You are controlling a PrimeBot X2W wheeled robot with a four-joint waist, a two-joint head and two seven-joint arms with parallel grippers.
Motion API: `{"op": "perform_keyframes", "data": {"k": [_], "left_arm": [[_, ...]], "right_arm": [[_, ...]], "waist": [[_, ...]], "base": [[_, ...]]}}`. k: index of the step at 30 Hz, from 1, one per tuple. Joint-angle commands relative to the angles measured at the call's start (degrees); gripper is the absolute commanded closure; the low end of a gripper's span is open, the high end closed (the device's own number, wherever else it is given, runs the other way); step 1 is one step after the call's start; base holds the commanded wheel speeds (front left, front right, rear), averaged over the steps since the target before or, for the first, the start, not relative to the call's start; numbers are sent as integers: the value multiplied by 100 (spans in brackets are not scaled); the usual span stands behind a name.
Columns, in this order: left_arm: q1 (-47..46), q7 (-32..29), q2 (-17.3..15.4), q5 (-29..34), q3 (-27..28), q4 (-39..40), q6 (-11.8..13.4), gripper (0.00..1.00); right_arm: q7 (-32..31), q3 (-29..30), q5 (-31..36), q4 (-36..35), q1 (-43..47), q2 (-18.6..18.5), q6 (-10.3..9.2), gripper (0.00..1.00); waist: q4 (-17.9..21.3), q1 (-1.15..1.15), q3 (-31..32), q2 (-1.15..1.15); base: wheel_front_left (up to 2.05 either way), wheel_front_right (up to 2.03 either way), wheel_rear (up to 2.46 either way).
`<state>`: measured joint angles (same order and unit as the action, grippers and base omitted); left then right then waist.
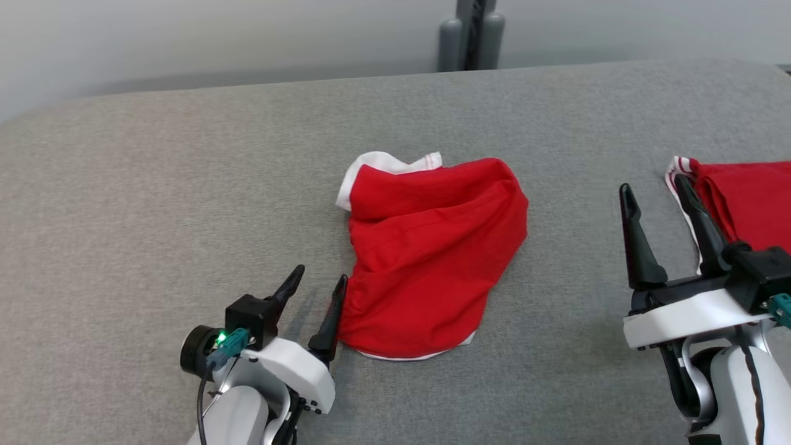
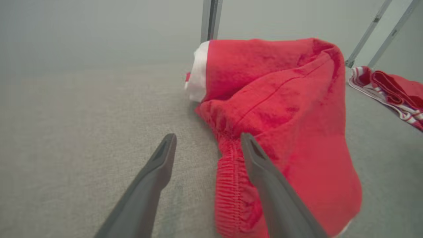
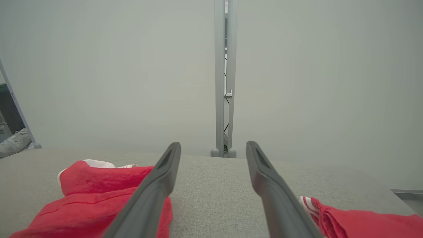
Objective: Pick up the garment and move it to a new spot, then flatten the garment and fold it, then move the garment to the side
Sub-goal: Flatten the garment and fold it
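The garment (image 1: 426, 247) is a red pair of shorts with white trim, lying bunched in the middle of the grey cloth table (image 1: 185, 185). My left gripper (image 1: 321, 275) stands open low at its lower left edge. In the left wrist view the gathered red waistband (image 2: 228, 185) lies just inside the right finger (image 2: 264, 178), and the garment (image 2: 281, 109) rises beyond the left gripper (image 2: 208, 137). My right gripper (image 1: 652, 184) is open and empty, raised above the table to the garment's right. In the right wrist view the garment (image 3: 92, 198) lies left of the right gripper (image 3: 213, 144).
A second red garment with white stripes (image 1: 748, 198) lies at the table's right edge, just right of my right gripper; it also appears folded (image 2: 390, 89) and low right (image 3: 363, 221). A grey post (image 1: 471, 34) stands behind the far edge. A white bundle (image 3: 13, 145) lies off to the left.
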<state>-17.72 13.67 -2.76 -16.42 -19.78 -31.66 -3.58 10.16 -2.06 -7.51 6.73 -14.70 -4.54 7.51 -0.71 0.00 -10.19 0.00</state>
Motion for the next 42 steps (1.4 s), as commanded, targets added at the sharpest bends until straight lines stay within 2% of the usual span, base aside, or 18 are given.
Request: {"op": "perform_keyframes", "data": {"k": [1,3,8,12,13,14,15,17,20,25,28,30,32,35,36,37,38,42], "left_arm": [[-171,-28,-30,-77,-70,-112,-57,0],[-284,-111,-26,-167,-236,-295,-123,0],[-508,-274,-30,-278,-379,-651,-56,0],[-645,-408,-24,-403,-568,-935,-131,0],[-686,-477,-25,-414,-634,-1007,-133,21],[-731,-532,-29,-415,-690,-1068,-145,96],[-773,-552,-31,-416,-733,-1117,-150,100],[-817,-551,-32,-441,-770,-1206,-142,100],[-989,-336,-63,-455,-654,-1204,50,100],[-1192,125,-257,-273,-168,-655,863,100],[-1121,154,-341,-14,255,431,1270,100],[-651,147,-368,207,604,1158,1539,100],[-488,143,-380,241,753,1087,1663,100],[-360,137,-375,170,826,575,1729,100],[-333,123,-389,181,828,377,1762,74],[-351,129,-387,170,849,250,1789,3],[-391,135,-373,141,867,168,1795,0],[-453,150,-291,90,823,-10,1664,0]], "right_arm": [[-3,39,21,-30,39,-10,-4,0],[-23,85,40,-62,64,-8,-4,0],[-3,111,95,-70,44,8,-4,0],[26,143,142,-50,-5,45,-4,0],[39,157,154,-43,-11,51,-4,0],[49,159,160,-37,-22,59,-4,0],[60,168,179,-26,-27,62,-4,0],[68,174,211,2,-36,73,-4,0],[101,197,220,42,-41,87,-4,0],[161,227,253,83,-61,115,-4,0],[182,260,263,110,-54,126,-4,0],[206,225,264,177,-68,142,-4,0],[213,167,272,244,-81,148,-4,0],[195,43,259,368,-122,146,-4,0],[178,6,265,417,-134,148,-4,0],[160,-42,264,464,-143,149,-4,0],[146,-96,270,503,-157,151,-4,0],[129,-187,234,649,-215,150,-4,0]], "waist": [[124,0,-85,0],[181,0,-120,0],[282,0,-188,0],[369,0,-254,0],[380,0,-265,0],[397,0,-278,0],[404,0,-286,0],[419,0,-286,0],[422,0,-260,0],[365,0,-164,0],[288,0,-140,0],[225,0,-130,0],[200,0,-110,0],[181,0,-100,0],[165,0,-96,0],[143,0,-91,0],[120,0,-88,0],[-37,0,-55,0]], "base": [[0,0,0],[0,0,0],[0,0,0],[0,0,0],[0,0,0],[0,0,0],[0,0,0],[0,0,0],[0,0,0],[0,0,0],[0,0,0],[0,0,0],[0,0,0],[0,0,0],[0,0,0],[0,0,0],[0,0,0],[0,0,0]]}}
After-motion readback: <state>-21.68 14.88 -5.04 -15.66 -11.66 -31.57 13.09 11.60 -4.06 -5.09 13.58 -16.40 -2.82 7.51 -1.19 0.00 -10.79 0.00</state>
